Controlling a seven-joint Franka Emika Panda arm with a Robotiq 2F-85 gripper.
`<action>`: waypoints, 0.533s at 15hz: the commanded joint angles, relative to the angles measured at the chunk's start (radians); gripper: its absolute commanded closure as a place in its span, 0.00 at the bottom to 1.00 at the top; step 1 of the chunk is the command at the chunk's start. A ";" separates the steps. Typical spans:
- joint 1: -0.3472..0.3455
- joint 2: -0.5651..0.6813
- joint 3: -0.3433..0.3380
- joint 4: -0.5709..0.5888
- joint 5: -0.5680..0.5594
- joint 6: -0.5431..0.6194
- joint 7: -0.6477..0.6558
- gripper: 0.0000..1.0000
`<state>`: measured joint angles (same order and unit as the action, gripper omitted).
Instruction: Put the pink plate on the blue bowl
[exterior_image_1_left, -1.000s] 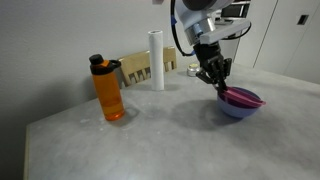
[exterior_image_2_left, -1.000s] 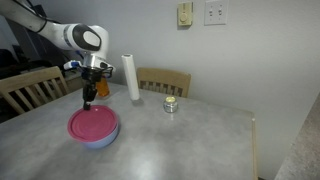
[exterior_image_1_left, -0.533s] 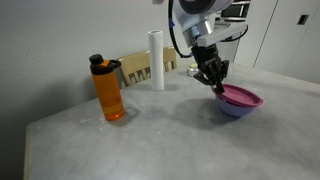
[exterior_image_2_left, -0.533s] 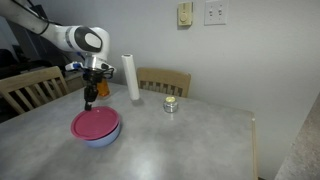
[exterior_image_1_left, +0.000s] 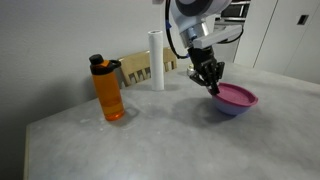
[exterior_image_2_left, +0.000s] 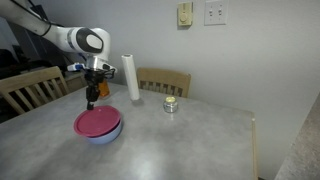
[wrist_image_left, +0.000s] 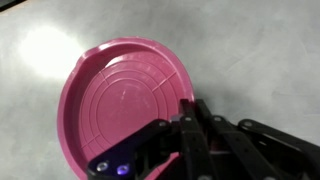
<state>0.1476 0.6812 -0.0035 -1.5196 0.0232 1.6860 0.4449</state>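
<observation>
In an exterior view, the hand (exterior_image_1_left: 210, 84) grasps the rim of the round magenta-pink plastic plate (exterior_image_1_left: 236, 96), which lies atop the round periwinkle-blue plastic bowl (exterior_image_1_left: 230, 110) on the grey tabletop (exterior_image_1_left: 150, 140). In an exterior view, the plate (exterior_image_2_left: 97, 122) covers the bowl (exterior_image_2_left: 104, 137). In the wrist view, the fingers (wrist_image_left: 186, 125) pinch the plate's (wrist_image_left: 122, 105) near rim.

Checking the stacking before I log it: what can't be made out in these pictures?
- The blue bowl is hidden entirely under the pink plate in the wrist view.
- The small jar: too small in an exterior view to identify.
</observation>
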 joint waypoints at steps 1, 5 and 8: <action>-0.008 0.040 0.006 0.038 0.030 0.028 -0.025 0.98; -0.018 0.084 0.010 0.067 0.059 0.037 -0.039 0.98; -0.023 0.105 0.007 0.079 0.082 0.034 -0.042 0.98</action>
<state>0.1444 0.7448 -0.0033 -1.4709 0.0728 1.7058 0.4331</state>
